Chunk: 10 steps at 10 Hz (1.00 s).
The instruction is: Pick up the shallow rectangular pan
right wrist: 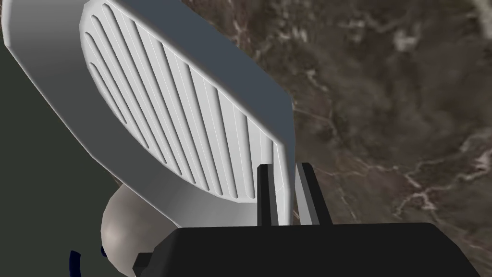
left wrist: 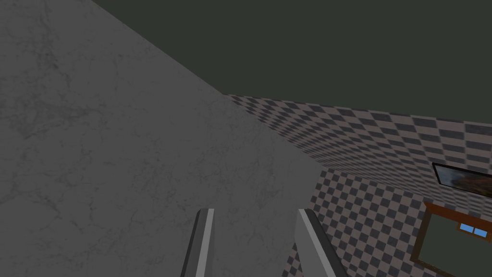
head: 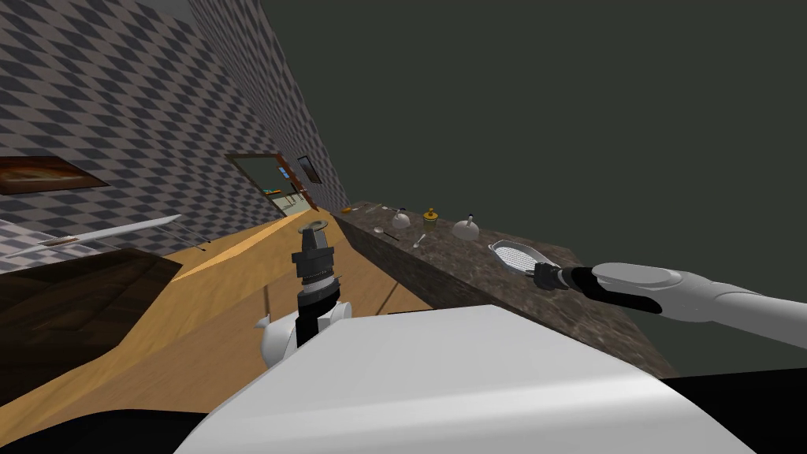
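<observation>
The shallow rectangular pan is pale grey with a ribbed bottom and lies on the dark marbled counter, near its far edge. My right gripper reaches it from the near end. In the right wrist view the pan sits tilted in the picture, and my right gripper is shut on its near wall, one finger inside and the other outside. My left gripper is raised over the floor, away from the counter. Its fingers stand apart with nothing between them.
Further along the counter stand two pale domed lids, a small yellow jar and spoons. Only empty dark green background lies behind the counter. To my left lie a wooden floor, a dark wooden piece of furniture and a doorway.
</observation>
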Tool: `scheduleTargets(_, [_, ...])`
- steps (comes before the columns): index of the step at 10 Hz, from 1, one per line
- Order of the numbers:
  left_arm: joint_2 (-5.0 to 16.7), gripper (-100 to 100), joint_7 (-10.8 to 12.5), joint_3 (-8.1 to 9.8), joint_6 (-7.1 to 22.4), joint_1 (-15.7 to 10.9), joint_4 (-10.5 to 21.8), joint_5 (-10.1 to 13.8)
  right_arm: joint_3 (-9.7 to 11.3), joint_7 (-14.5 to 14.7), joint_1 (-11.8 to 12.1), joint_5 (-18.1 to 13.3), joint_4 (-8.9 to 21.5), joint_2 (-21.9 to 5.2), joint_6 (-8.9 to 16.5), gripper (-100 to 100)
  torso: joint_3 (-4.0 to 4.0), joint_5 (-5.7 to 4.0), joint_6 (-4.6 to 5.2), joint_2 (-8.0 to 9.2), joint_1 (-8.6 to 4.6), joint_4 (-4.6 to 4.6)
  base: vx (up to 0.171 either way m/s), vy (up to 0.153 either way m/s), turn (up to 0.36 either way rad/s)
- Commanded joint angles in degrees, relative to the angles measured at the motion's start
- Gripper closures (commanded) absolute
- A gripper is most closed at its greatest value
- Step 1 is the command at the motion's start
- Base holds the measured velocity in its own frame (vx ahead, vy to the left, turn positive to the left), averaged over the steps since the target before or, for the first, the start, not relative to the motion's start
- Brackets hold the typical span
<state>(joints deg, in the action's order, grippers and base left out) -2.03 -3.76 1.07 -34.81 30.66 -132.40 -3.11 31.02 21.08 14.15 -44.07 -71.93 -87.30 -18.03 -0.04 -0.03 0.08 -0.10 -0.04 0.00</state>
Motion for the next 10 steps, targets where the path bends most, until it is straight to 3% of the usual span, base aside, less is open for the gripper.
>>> scheduleTargets(1, [0.0, 0, 0.0, 0.00, 0.0, 0.0, 0.0, 0.0, 0.0, 0.0, 0.0, 0.0, 0.0, 0.0, 0.0, 100, 0.00, 0.00, 0.00, 0.00, 0.00, 0.00, 0.000, 0.000, 0.000])
scheduleTargets(2, [0.0, 0, 0.0, 0.00, 0.0, 0.0, 0.0, 0.0, 0.0, 0.0, 0.0, 0.0, 0.0, 0.0, 0.0, 100, 0.02, 0.03, 0.00, 0.02, 0.02, 0.02, 0.000, 0.000, 0.000])
scheduleTargets(3, [0.0, 0, 0.0, 0.00, 0.0, 0.0, 0.0, 0.0, 0.0, 0.0, 0.0, 0.0, 0.0, 0.0, 0.0, 0, 0.04, 0.05, 0.00, 0.03, 0.04, 0.04, 0.000, 0.000, 0.000])
scheduleTargets(4, [0.0, 0, 0.0, 0.00, 0.0, 0.0, 0.0, 0.0, -1.6, 1.4, 0.1, 0.1, 2.3, 0.7, -2.1, 100, 0.05, 0.07, 0.00, 0.05, 0.06, 0.05, 0.001, 0.031, 0.006])
scheduleTargets(10, [0.0, 0, 0.0, 0.00, 0.0, 0.0, 0.0, 0.0, -8.4, 7.3, 0.9, 0.4, 11.6, 3.7, -11.1, 100, 0.14, 0.31, 0.00, 0.14, 0.46, 0.14, 0.002, 0.058, 0.004])
